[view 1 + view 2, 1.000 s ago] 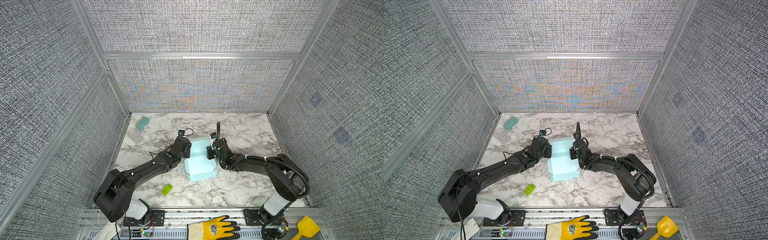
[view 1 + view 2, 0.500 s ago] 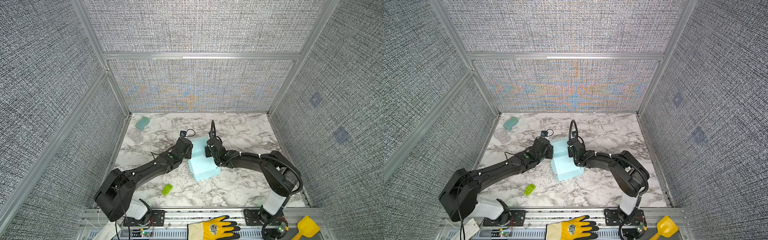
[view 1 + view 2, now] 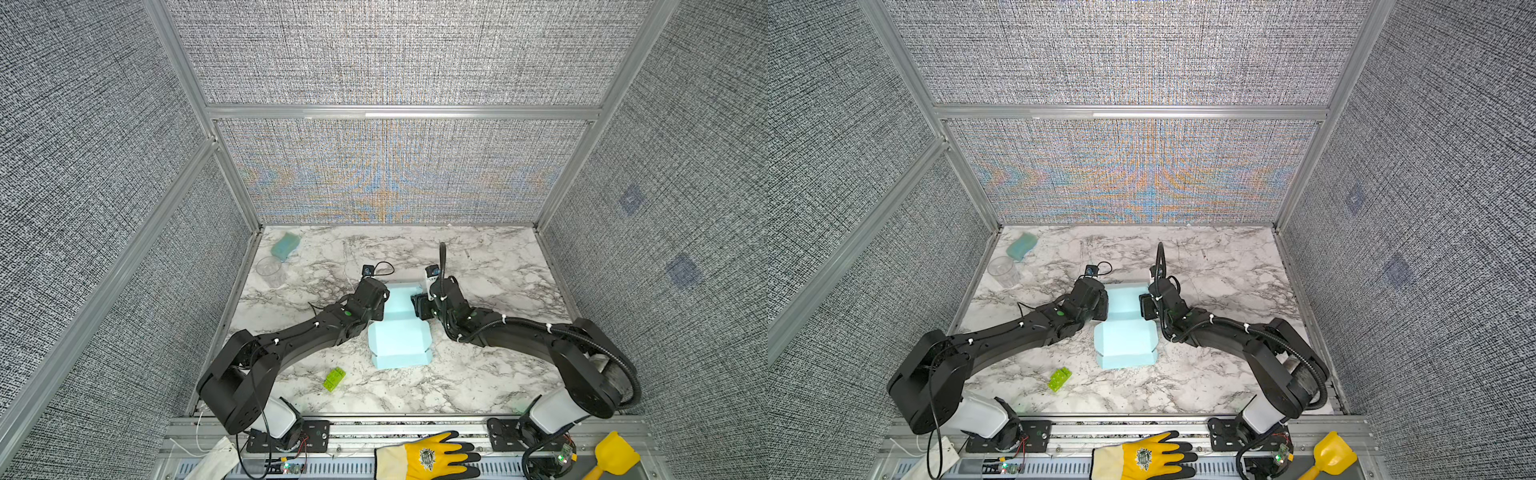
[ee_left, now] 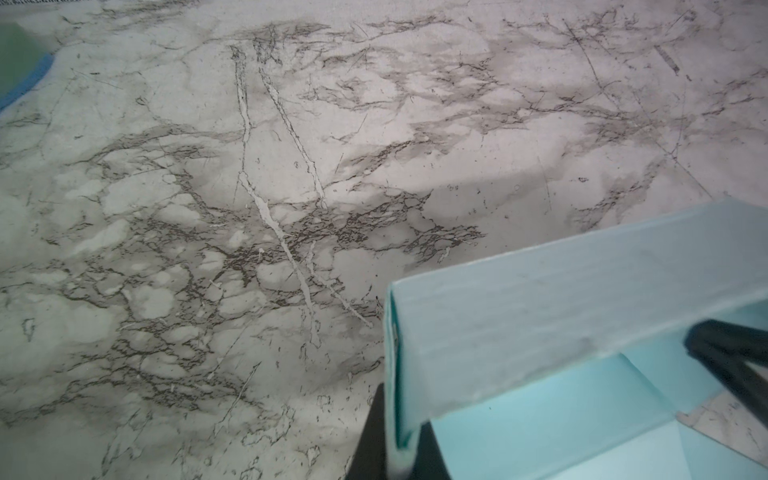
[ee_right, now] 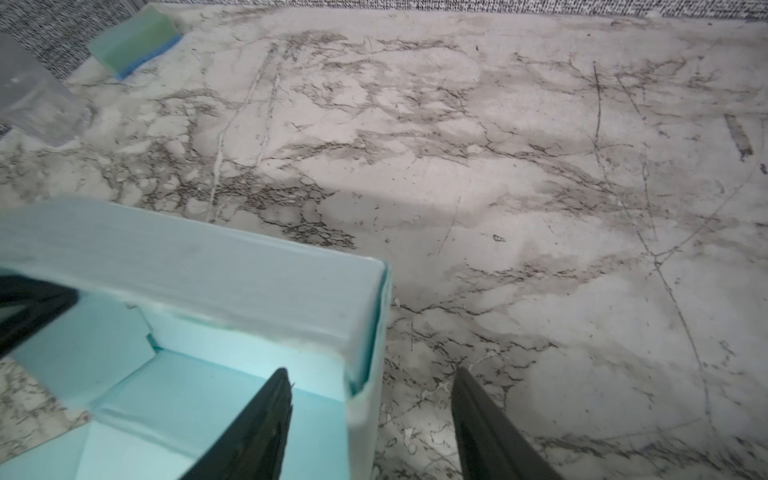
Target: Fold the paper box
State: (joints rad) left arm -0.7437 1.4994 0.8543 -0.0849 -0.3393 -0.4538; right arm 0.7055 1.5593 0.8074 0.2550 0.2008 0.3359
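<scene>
We pinched one side wall of the paper box [image 4: 540, 291] tight in our left gripper [image 4: 395, 449], with one finger on each side of the thin card. Our right gripper [image 5: 372, 374] was spread wide and gripped nothing. The other side wall stood up between its fingers, one finger inside and one outside above the marble table [image 5: 540, 208]. In both top views the paper box [image 3: 399, 336] [image 3: 1125, 336] sat on the table right between our two grippers. A green brick [image 3: 334, 379] lay well back from our left gripper, toward that arm's base.
</scene>
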